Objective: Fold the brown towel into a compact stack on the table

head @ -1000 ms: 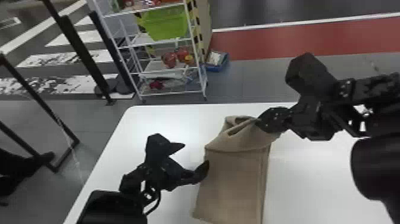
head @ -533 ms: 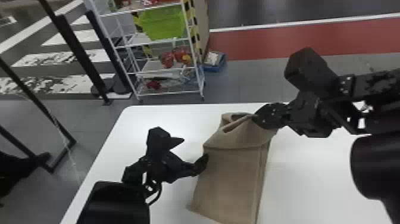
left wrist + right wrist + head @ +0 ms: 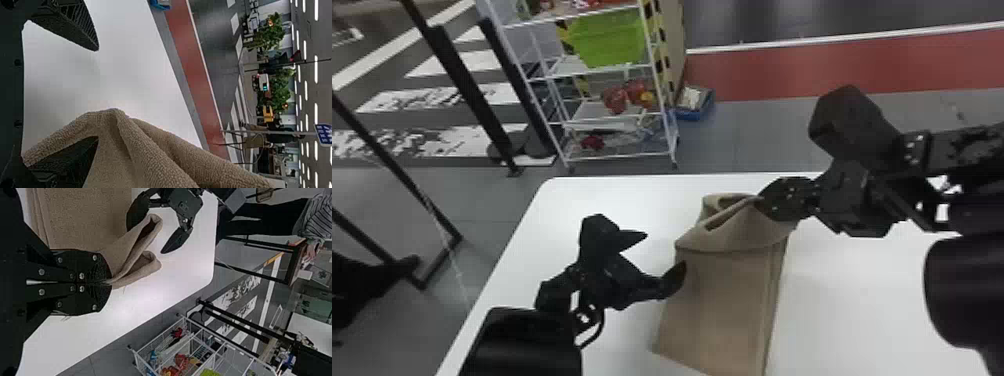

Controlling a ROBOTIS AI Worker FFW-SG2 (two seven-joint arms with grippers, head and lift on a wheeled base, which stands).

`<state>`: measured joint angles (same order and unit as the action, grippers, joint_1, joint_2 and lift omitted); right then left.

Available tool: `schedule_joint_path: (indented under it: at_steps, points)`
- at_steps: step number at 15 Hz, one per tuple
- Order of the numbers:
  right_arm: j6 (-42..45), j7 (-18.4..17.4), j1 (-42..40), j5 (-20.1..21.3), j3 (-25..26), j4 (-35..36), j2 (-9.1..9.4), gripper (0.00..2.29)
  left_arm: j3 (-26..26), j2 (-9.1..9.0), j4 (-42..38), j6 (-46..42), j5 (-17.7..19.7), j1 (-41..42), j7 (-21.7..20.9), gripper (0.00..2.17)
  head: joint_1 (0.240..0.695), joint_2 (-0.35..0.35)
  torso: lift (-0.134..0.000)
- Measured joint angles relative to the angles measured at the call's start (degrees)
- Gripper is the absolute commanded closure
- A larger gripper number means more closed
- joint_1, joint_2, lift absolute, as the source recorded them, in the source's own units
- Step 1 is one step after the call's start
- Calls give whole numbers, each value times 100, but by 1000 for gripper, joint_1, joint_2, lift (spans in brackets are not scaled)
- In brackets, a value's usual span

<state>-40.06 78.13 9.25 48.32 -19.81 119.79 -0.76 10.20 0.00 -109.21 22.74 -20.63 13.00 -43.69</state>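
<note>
- Table [image 3: 847, 310]: bears towel [image 3: 722, 305], whose long axis runs near-to-far, raised, creased end twd table's far edge.
- R grip [image 3: 105, 282]: clenched on that end nr table's far edge, prob. to keep fold up.
- L grip [image 3: 665, 249]: fingers apart over table, one under towel's L edge, prob. to lift it.

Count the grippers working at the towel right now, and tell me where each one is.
2. The left gripper is open at the left edge of the brown towel; the right gripper is shut on the fabric at the towel's far end.
</note>
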Motion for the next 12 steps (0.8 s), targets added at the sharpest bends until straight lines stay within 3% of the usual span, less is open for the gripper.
schedule_joint_path:
  at_steps: [5,12]
  points:
    - [2,0,33,-7,-5,-5,0,1531,-148,0,-151,56,-5,-3,65,80,695,245,-119]
    - [2,0,-117,-52,45,112,-12,1531,-240,0,540,40,-121,-472,213,80,695,233,-119]
